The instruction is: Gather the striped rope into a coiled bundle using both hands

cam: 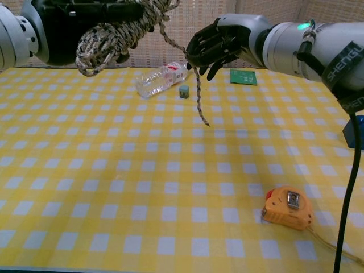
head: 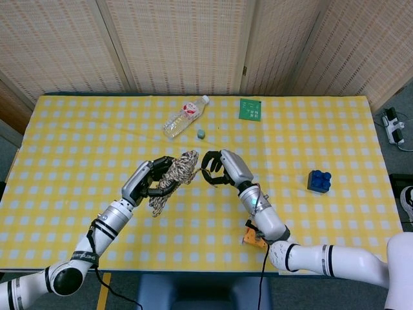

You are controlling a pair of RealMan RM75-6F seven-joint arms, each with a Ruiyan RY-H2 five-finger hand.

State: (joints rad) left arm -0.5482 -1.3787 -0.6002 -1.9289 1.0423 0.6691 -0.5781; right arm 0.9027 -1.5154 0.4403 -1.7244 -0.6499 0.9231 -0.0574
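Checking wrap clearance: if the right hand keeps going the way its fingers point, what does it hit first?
Probably the rope bundle held by the left hand; the right hand points toward it with only a short rope span between. Depth is uncertain.
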